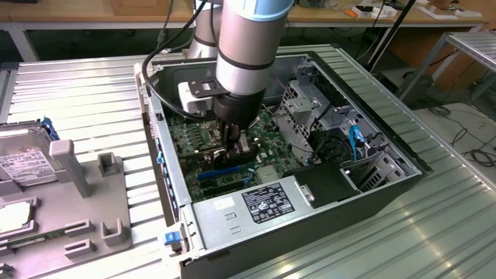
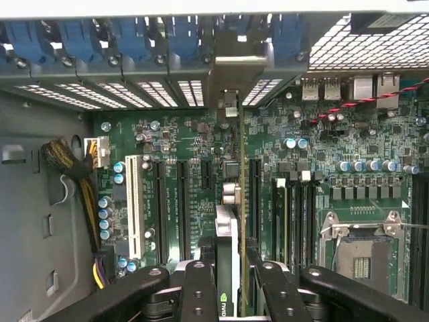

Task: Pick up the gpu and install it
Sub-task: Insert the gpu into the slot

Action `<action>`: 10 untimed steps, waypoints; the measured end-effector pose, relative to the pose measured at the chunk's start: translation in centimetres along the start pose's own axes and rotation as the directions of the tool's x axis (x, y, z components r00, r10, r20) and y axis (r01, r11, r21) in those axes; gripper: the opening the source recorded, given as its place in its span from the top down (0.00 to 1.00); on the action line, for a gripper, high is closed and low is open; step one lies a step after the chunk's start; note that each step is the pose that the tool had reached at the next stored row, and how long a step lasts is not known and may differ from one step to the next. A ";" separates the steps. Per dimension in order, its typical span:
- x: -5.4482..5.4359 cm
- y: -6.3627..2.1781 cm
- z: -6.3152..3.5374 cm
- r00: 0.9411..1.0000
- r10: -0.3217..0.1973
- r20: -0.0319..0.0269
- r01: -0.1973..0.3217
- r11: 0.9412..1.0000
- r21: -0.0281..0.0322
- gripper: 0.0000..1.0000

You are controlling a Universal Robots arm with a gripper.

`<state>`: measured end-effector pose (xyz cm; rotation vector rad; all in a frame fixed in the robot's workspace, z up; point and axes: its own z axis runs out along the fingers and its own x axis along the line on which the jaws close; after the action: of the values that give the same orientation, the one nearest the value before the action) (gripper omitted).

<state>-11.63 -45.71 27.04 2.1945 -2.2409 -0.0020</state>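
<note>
The gpu [image 2: 232, 168] stands on edge over the green motherboard [image 2: 181, 134], a thin dark card. Its silver bracket [image 2: 231, 70] reaches the case's rear slot openings. My gripper [image 2: 231, 272] is shut on the card, with one black finger [image 2: 198, 282] on each side of it. The card's lower edge is down among the black expansion slots; I cannot tell whether it is fully seated. In the exterior view the gripper [image 1: 236, 148] is deep inside the open computer case [image 1: 403, 160], holding the gpu [image 1: 203, 156] low over the board.
A silver power supply [image 1: 256, 206] fills the case's near end, and a metal drive cage [image 1: 302, 107] stands at the exterior view's right. A grey fixture tray [image 1: 85, 203] with a hard drive [image 1: 23, 160] lies outside at the left. Next to the card are a white slot [image 2: 132, 201] and the CPU socket [image 2: 362, 251].
</note>
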 end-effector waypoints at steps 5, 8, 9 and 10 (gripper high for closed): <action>0.0 0.30 0.46 1.000 0.000 0.000 0.000 1.000 0.000 0.73; 0.0 0.27 0.57 1.000 0.003 0.000 -0.003 1.000 -0.012 0.73; 0.0 0.22 0.56 1.000 0.003 -0.001 -0.003 1.000 -0.022 0.73; 0.0 0.19 0.57 1.000 0.003 -0.001 -0.003 1.000 -0.030 0.73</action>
<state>-11.82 -45.71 26.47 2.1761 -2.2291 -0.0342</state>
